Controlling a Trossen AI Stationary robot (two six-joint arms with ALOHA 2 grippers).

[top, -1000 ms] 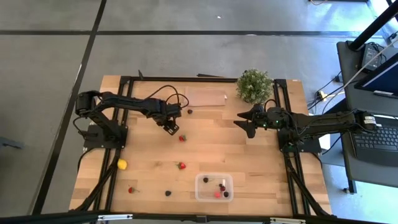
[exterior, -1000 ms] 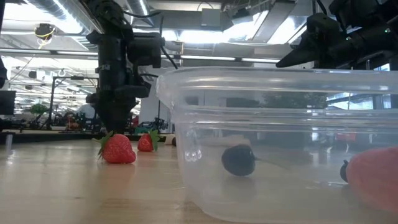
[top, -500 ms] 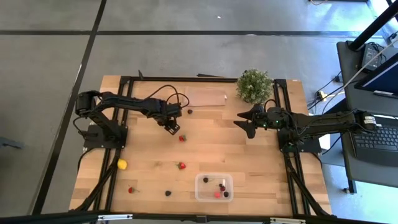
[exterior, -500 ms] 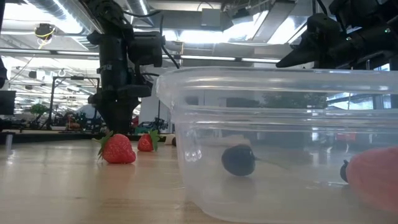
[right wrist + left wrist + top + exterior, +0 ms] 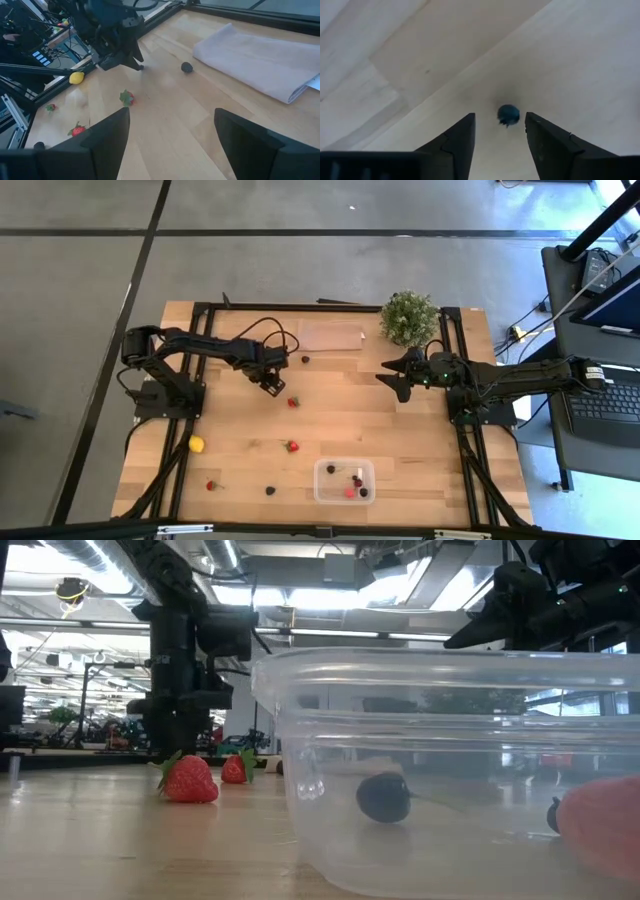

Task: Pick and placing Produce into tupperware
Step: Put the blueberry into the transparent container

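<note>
The left hand (image 5: 498, 132) hangs empty over the bench (image 5: 350, 415), fingers partly apart, a dark berry (image 5: 508, 114) lying just ahead between them. Best drop straight, centre it, close gently. The right hand (image 5: 385, 378) waits wide; the tupperware (image 5: 345, 481) sits well apart

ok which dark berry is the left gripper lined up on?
The dark berry right under the open left gripper. Another loose dark berry lies near the tupperware.
</note>
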